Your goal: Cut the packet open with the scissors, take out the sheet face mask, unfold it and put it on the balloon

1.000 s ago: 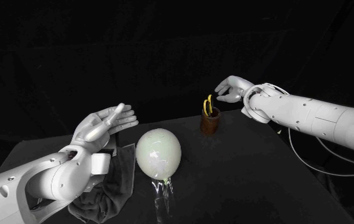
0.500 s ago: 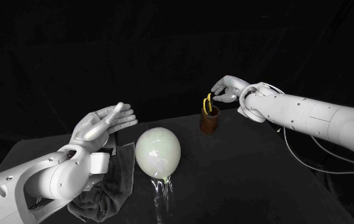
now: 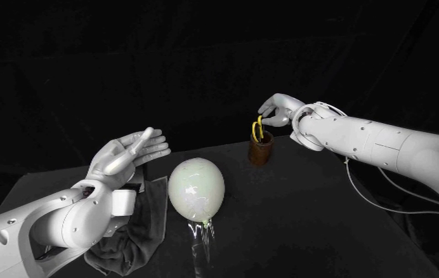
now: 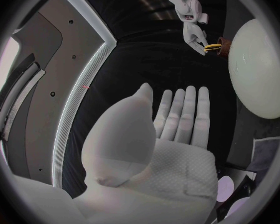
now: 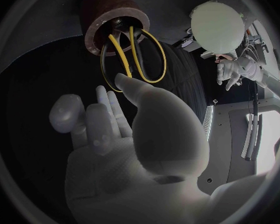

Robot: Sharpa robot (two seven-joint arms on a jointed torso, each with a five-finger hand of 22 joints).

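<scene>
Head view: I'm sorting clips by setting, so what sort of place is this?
Likely a staged robot test bench in a lab or studio, not a home: a black table against a dark backdrop, a pale balloon, and yellow-handled scissors standing in a brown holder.

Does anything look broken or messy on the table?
Nothing looks broken or spilled. The balloon is whole, and the yellow-handled scissors stand handles-up in the brown cup. The only untidy thing is the dark cloth beside the balloon, which lies crumpled.
</scene>
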